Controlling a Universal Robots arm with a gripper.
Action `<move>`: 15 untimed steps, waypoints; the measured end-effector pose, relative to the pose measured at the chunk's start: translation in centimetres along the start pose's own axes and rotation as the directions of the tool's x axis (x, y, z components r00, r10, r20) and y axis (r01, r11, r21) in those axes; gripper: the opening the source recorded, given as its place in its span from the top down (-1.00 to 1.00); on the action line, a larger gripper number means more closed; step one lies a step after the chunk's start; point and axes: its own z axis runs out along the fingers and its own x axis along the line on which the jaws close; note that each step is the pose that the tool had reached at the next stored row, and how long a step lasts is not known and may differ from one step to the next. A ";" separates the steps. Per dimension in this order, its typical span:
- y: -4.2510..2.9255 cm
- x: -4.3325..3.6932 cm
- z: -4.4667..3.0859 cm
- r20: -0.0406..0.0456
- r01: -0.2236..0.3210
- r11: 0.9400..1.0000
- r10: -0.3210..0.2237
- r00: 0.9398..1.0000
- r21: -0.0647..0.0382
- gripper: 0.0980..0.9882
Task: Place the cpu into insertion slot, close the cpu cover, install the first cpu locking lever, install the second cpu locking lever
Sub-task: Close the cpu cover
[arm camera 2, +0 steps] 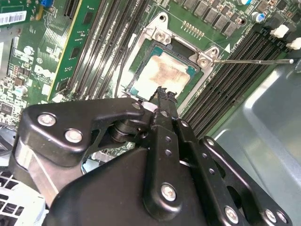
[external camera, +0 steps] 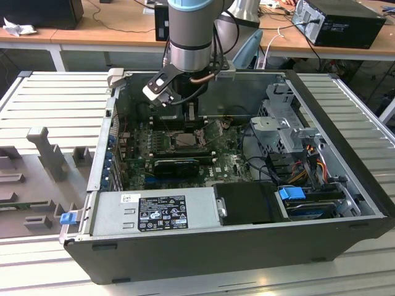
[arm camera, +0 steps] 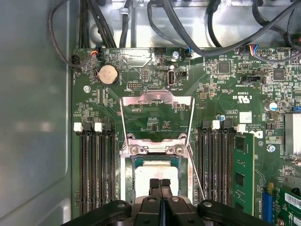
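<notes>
The cpu (arm camera: 155,175) lies flat in the insertion slot (arm camera: 123,176), its pale face smeared with beige paste (arm camera 2: 162,75). The cpu cover (arm camera: 157,98), a silvery frame with a cut-out centre, stands swung open on its hinge past the socket. A thin wire locking lever (arm camera: 196,175) sticks up free beside the socket (arm camera 2: 254,60). My gripper (arm camera: 161,184) hovers just over the chip's edge, its black fingers (arm camera 2: 164,101) pressed together with nothing between them. In the exterior view the gripper (external camera: 188,123) hangs inside the case above the slot (external camera: 185,140).
Black memory slots flank the socket, and one green memory stick (arm camera: 242,165) stands in them. A long black card (external camera: 176,165) lies in front, the power supply (external camera: 154,209) along the near case wall, a drive cage (external camera: 290,129) to the exterior view's right. Cables (arm camera: 188,28) run behind the board.
</notes>
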 end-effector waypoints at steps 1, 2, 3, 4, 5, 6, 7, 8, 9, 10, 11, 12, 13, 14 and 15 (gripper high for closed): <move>0.00 0.01 -0.02 0.000 0.000 1.000 0.000 1.000 0.000 0.98; 0.00 0.01 -0.03 0.000 0.000 1.000 0.000 1.000 0.000 0.98; 0.00 0.01 -0.03 0.000 0.000 1.000 0.000 1.000 0.000 0.98; 0.00 0.02 -0.04 0.000 0.000 1.000 0.000 1.000 0.000 0.98; 0.00 0.03 -0.06 0.000 0.000 1.000 0.000 1.000 0.000 0.98; 0.00 0.04 -0.09 0.000 0.000 1.000 0.000 1.000 0.000 0.98; 0.00 0.05 -0.11 0.000 0.000 1.000 0.000 1.000 0.000 0.98; 0.00 0.06 -0.12 0.000 0.000 1.000 0.000 1.000 0.000 0.98; 0.00 0.07 -0.13 0.000 0.000 1.000 0.000 1.000 0.000 0.98; 0.00 0.07 -0.14 0.000 0.000 1.000 0.000 1.000 0.000 0.98; 0.00 0.08 -0.15 0.000 0.000 1.000 0.000 1.000 0.000 0.98; 0.00 0.09 -0.17 0.000 0.000 1.000 0.000 1.000 0.000 0.98; 0.00 0.11 -0.21 0.000 0.000 1.000 0.000 1.000 0.000 0.98; 0.00 0.13 -0.31 0.000 0.000 1.000 0.000 1.000 0.000 0.98; 0.01 0.15 -0.38 0.000 0.000 1.000 0.000 1.000 0.000 0.98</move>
